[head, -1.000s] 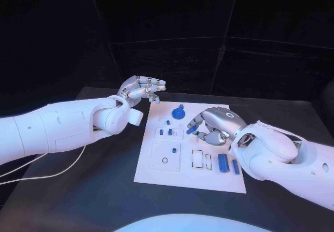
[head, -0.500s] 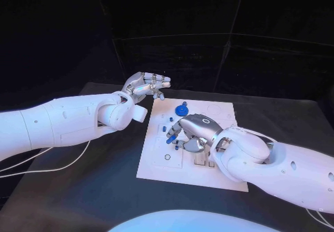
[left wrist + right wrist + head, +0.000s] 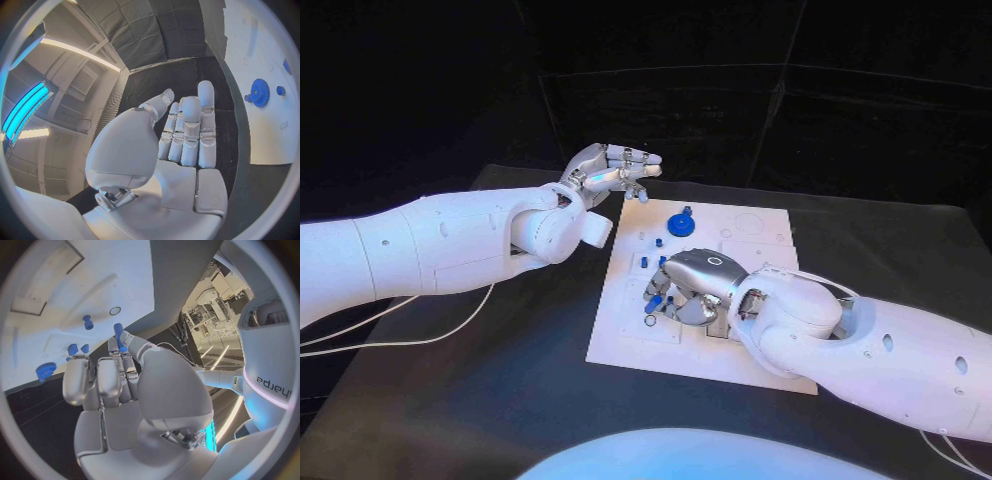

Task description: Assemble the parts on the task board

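Head view: my right hand [image 3: 692, 285] sits low over the middle of the task board [image 3: 625, 340], fingers curled around a small blue peg [image 3: 655, 303] poking out near the board's left half. My left hand [image 3: 607, 170] hangs off the board's far left corner above the black worktop [image 3: 473, 400], fingers loosely bent, holding nothing. Blue gear [image 3: 681, 222] stands near the far edge.

Left wrist view: left hand [image 3: 181, 145] has its fingers [image 3: 206, 125] straight and side by side, nothing held; gear [image 3: 259, 92] on the board [image 3: 265, 140] beside.

Right wrist view: right hand [image 3: 119, 375] pinches the peg [image 3: 119, 335] at its fingertips, over the board [image 3: 75, 290].
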### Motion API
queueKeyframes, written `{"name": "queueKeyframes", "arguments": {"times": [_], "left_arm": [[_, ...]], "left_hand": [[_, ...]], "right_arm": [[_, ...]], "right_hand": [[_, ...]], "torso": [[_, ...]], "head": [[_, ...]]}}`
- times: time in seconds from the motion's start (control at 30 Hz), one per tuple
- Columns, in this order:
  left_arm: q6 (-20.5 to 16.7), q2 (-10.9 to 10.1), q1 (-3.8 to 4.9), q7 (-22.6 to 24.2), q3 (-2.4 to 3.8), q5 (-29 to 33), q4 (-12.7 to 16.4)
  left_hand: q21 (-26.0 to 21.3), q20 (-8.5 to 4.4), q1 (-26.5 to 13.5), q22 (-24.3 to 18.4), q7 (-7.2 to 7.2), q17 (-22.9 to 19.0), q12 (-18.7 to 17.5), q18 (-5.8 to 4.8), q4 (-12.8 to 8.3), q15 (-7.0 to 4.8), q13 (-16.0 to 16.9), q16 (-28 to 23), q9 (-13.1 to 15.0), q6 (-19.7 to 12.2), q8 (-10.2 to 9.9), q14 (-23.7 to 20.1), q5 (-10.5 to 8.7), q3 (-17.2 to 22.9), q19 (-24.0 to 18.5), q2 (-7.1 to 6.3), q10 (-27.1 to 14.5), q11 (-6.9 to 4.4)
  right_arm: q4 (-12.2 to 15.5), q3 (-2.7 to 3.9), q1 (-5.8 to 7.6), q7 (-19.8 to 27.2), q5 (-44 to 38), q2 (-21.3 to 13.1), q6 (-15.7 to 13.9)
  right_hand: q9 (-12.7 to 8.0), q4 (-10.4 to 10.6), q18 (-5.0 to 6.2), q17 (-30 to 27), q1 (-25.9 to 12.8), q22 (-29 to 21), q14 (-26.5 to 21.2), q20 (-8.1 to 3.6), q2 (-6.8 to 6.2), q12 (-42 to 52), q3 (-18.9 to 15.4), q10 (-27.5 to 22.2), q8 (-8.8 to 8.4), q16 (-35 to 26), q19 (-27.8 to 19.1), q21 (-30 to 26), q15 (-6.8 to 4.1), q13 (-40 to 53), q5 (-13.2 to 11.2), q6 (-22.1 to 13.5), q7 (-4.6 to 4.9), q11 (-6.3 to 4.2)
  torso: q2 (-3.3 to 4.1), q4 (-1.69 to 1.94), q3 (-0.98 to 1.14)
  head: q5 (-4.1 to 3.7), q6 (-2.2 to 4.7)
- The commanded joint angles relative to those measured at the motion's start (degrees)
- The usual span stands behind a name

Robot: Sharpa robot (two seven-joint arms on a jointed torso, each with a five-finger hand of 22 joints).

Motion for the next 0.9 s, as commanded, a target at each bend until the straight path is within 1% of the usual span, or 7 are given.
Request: {"name": "queueKeyframes", "arguments": {"times": [0.03, 0.1, 0.2, 0.4, 0.53, 0.8, 0.9], "left_arm": [[0.49, 0.10, 0.08, 0.39, 0.05, 0.11, 0.01], [0.40, 0.12, 0.08, 0.46, 0.05, 0.11, -0.01], [0.34, 0.14, 0.08, 0.50, 0.05, 0.11, -0.03], [0.32, 0.15, 0.08, 0.52, 0.05, 0.11, -0.02], [0.31, 0.15, 0.08, 0.53, 0.05, 0.11, -0.02], [0.38, 0.17, 0.08, 0.50, 0.05, 0.11, -0.03], [0.39, 0.16, 0.08, 0.47, 0.05, 0.11, -0.03]], "left_hand": [[-0.25, 0.02, -0.20, -0.13, -0.13, -0.09, 0.43, 0.78, -0.02, -0.10, -0.08, -0.34, -0.06, -0.44, 0.04, -0.39, 0.26, -0.38, 0.23, 0.57, -0.47, -0.05], [-0.25, 0.02, -0.20, -0.13, -0.13, -0.09, 0.43, 0.78, -0.02, -0.10, -0.08, -0.34, -0.06, -0.44, 0.04, -0.39, 0.26, -0.38, 0.23, 0.57, -0.47, -0.05], [-0.25, 0.02, -0.20, -0.13, -0.13, -0.09, 0.43, 0.78, -0.02, -0.10, -0.08, -0.34, -0.06, -0.44, 0.04, -0.39, 0.26, -0.38, 0.23, 0.57, -0.47, -0.05], [-0.25, 0.02, -0.20, -0.13, -0.13, -0.09, 0.43, 0.78, -0.02, -0.10, -0.08, -0.34, -0.06, -0.44, 0.04, -0.39, 0.26, -0.38, 0.23, 0.57, -0.47, -0.05], [-0.25, 0.02, -0.20, -0.13, -0.13, -0.09, 0.43, 0.78, -0.02, -0.10, -0.08, -0.34, -0.06, -0.44, 0.04, -0.39, 0.26, -0.38, 0.23, 0.57, -0.47, -0.05], [-0.25, 0.02, -0.20, -0.13, -0.13, -0.09, 0.43, 0.78, -0.02, -0.10, -0.08, -0.34, -0.06, -0.44, 0.04, -0.39, 0.26, -0.38, 0.23, 0.57, -0.47, -0.05], [-0.25, 0.02, -0.20, -0.13, -0.13, -0.09, 0.43, 0.78, -0.02, -0.10, -0.08, -0.34, -0.06, -0.44, 0.04, -0.39, 0.26, -0.38, 0.23, 0.57, -0.47, -0.05]], "right_arm": [[-0.27, 0.01, 0.04, 0.37, -0.99, 0.31, 3.44], [-0.45, 0.00, -0.01, 0.40, -1.04, 0.49, 3.89], [-0.67, 0.00, -0.09, 0.45, -1.08, 0.75, 4.34], [-1.20, -0.01, -0.25, 0.37, -1.17, 1.21, 4.97], [-1.53, -0.02, -0.41, 0.28, -1.45, 1.45, 5.35], [-2.07, -0.04, -0.66, -0.11, -2.19, 1.79, 5.51], [-2.20, -0.04, -0.70, -0.16, -2.29, 1.92, 5.87]], "right_hand": [[0.05, 0.33, -0.73, -0.05, -0.44, -0.05, 1.11, 0.13, 0.03, -0.31, -0.11, 0.30, -0.02, 0.29, -0.01, -0.02, -0.29, 0.03, 0.27, 0.25, 0.04, 0.25], [0.05, 0.35, -0.73, -0.05, -0.47, -0.04, 1.11, 0.13, 0.05, -0.32, -0.11, 0.31, -0.02, 0.30, -0.01, -0.01, -0.29, 0.03, 0.27, 0.26, 0.03, 0.25], [0.05, 0.36, -0.73, -0.04, -0.48, -0.04, 1.11, 0.13, 0.06, -0.33, -0.11, 0.31, -0.02, 0.30, -0.01, -0.01, -0.29, 0.03, 0.27, 0.26, 0.03, 0.25], [0.05, 0.38, -0.72, -0.13, -0.52, -0.09, 1.09, 0.14, 0.07, -0.35, -0.12, 0.31, -0.02, 0.26, -0.05, -0.05, -0.29, 0.03, 0.27, 0.26, 0.02, 0.25], [0.05, 0.38, -0.72, -0.13, -0.52, -0.09, 1.09, 0.14, 0.07, -0.35, -0.12, 0.31, -0.02, 0.26, -0.05, -0.05, -0.29, 0.03, 0.27, 0.26, 0.02, 0.25], [0.05, 0.42, -0.71, -0.16, -0.59, -0.13, 1.08, 0.14, 0.10, -0.38, -0.13, 0.33, -0.02, 0.25, -0.09, -0.08, -0.29, 0.03, 0.25, 0.28, 0.01, 0.24], [0.05, 0.44, -0.70, -0.17, -0.61, -0.14, 1.08, 0.14, 0.11, -0.38, -0.14, 0.34, -0.02, 0.24, -0.10, -0.09, -0.29, 0.03, 0.25, 0.29, 0.01, 0.24]], "torso": [[0.01, 0.00, 0.00], [0.02, 0.01, 0.01], [0.02, 0.01, 0.01], [-0.01, 0.07, -0.03], [-0.05, 0.02, -0.02], [-0.02, 0.00, 0.00], [0.05, 0.00, 0.00]], "head": [[0.10, -0.34], [0.19, -0.56], [0.19, -0.56], [0.36, -0.83], [0.48, -0.95], [0.53, -0.90], [0.58, -1.02]]}}
